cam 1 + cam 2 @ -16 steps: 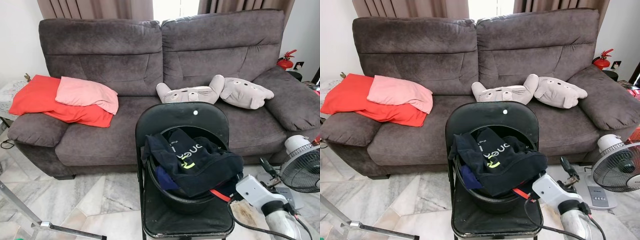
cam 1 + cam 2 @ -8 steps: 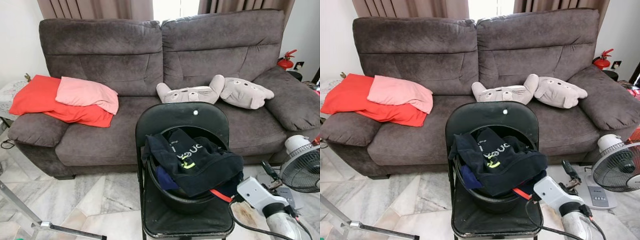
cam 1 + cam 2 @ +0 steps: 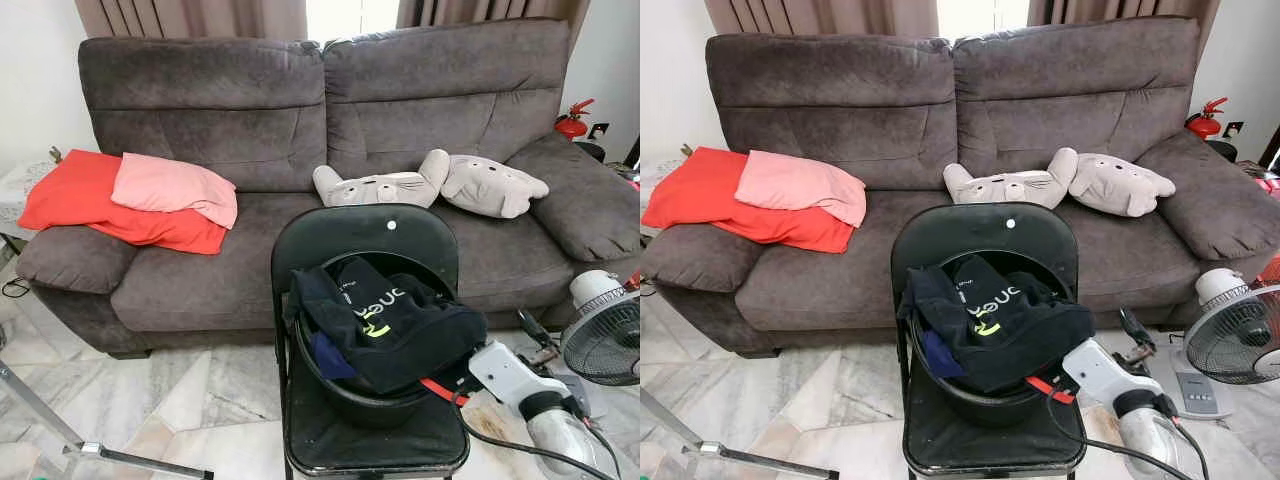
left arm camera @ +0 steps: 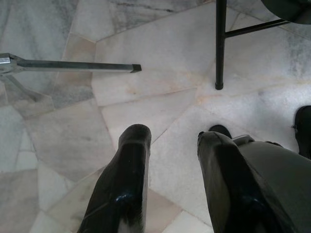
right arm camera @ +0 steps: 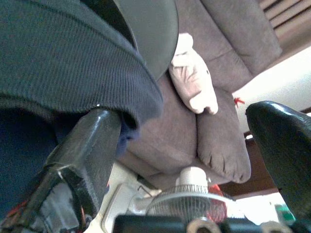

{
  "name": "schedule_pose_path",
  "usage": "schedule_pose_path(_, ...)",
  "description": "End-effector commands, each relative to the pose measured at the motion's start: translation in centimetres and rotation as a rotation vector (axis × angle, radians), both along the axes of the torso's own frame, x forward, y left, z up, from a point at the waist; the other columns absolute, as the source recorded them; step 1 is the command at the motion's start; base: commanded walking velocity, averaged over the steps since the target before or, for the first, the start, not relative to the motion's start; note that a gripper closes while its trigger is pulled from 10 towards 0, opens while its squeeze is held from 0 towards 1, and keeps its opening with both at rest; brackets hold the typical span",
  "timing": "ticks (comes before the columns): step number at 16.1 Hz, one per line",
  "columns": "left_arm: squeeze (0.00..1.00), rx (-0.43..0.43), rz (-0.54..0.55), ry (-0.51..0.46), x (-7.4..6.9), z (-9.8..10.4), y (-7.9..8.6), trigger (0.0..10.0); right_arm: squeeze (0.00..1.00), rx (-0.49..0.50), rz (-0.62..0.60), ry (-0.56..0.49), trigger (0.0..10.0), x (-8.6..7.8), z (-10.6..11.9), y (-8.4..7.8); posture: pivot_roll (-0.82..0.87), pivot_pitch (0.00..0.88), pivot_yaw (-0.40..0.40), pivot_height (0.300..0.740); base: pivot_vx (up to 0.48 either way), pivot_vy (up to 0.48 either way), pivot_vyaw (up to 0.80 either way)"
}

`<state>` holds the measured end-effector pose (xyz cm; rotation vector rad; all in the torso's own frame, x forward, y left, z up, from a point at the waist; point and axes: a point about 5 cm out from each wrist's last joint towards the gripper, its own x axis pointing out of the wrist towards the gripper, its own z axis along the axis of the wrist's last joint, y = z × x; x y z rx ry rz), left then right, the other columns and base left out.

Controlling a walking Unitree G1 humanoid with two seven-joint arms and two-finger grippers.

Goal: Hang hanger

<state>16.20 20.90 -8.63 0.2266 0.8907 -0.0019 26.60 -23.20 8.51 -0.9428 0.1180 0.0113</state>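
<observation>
My right gripper is spread open beside the dark clothes in the black bucket (red hanger pokes out beneath). Left gripper open over floor.

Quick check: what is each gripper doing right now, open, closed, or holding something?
Left gripper: jaws open, holding nothing, pointing down at the marble floor.
Right gripper: jaws open wide, holding nothing, one finger against the dark garment in the bucket.
</observation>
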Motion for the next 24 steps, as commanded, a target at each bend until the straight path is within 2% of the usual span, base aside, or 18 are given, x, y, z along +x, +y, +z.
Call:
schedule_pose_path(1, 0.0, 0.003, 0.002, 0.028, -0.4, -0.2, 0.3, 10.0, 0.0, 0.014, 0.037, -0.004, 10.0, 0.2, 0.1, 0.5, -0.08, 0.037, 0.055, 0.74, 0.0, 0.0, 0.0)
schedule_pose_path(5, 0.0, 0.0, 0.001, 0.03, -0.4, -0.2, 0.3, 10.0, 0.0, 0.01, 0.055, -0.016, 10.0, 0.3, 0.2, 0.9, -0.07, 0.037, 0.054, 0.74, 0.0, 0.0, 0.0)
schedule_pose_path(12, 0.0, -0.003, -0.005, 0.034, -0.4, -0.2, 0.3, 10.0, 0.0, -0.03, 0.001, -0.001, 10.0, 1.2, 0.3, -0.5, -0.08, 0.038, 0.061, 0.74, 0.0, 0.0, 0.0)
schedule_pose_path(18, 0.0, -0.003, -0.011, 0.031, -0.3, -0.1, 0.3, 10.0, 0.0, -0.037, 0.062, -0.042, 10.0, 2.6, 0.9, 0.4, -0.07, 0.034, 0.064, 0.74, 0.0, 0.0, 0.0)
schedule_pose_path(21, 0.0, -0.003, -0.014, 0.033, -0.3, -0.1, 0.3, 10.0, 0.0, -0.064, 0.051, -0.06, 10.0, 3.1, 1.3, -0.3, -0.07, 0.034, 0.066, 0.74, 0.0, 0.0, 0.0)
schedule_pose_path(24, 0.0, -0.007, -0.022, 0.022, 0.0, 0.0, 0.3, 10.0, 0.0, -0.091, -0.033, -0.064, 10.0, 3.9, 1.4, -1.4, -0.07, 0.026, 0.069, 0.74, 0.0, 0.0, 0.0)
